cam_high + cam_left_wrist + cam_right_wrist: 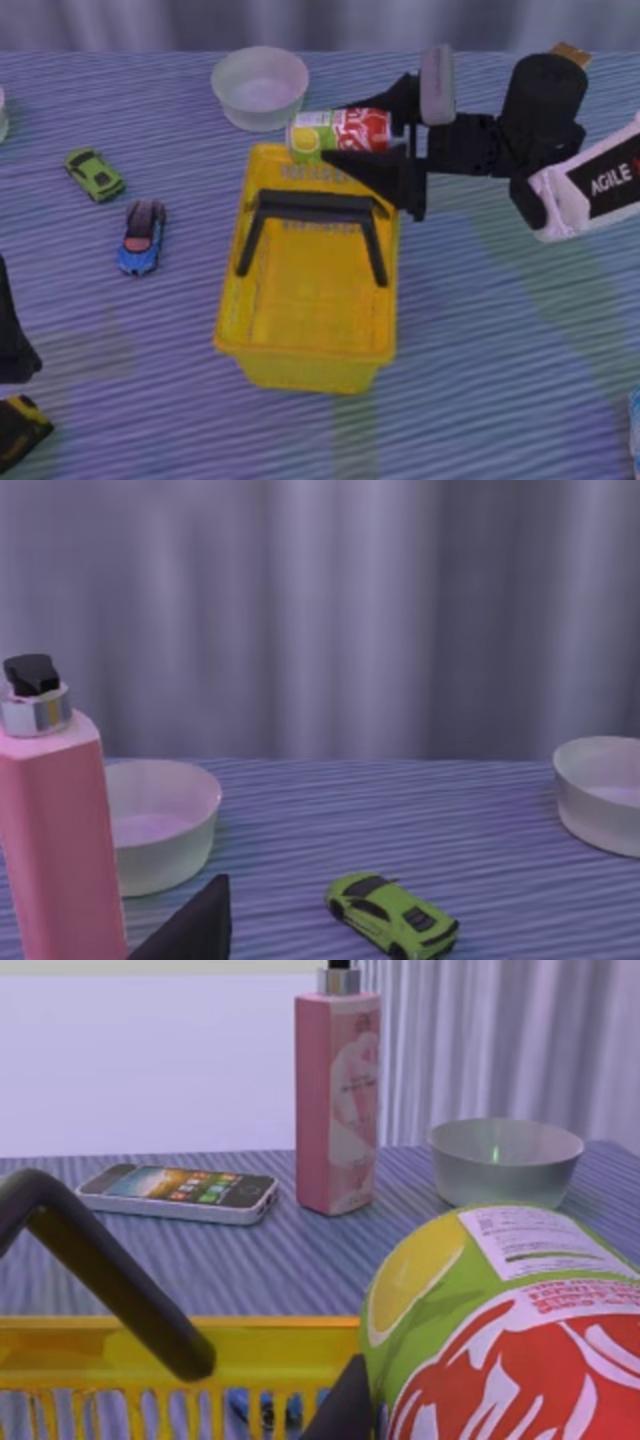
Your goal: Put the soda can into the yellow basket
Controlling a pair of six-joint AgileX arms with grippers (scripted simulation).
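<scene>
Soda can [340,132] lies sideways in the right pincer [385,150], clenched between its fingers, held at the twelve o'clock rim of the yellow basket [300,345], which sits mid-counter with black handles folded across. White bowl [260,88] stands just beyond, toward eleven o'clock. Left pincer [195,930] is parked at eight o'clock; whether it is clenched I cannot tell.

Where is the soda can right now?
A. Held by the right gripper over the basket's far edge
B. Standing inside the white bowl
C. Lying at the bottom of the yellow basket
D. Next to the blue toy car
A: the right gripper grips the soda can sideways above the far rim of the yellow basket.
</scene>
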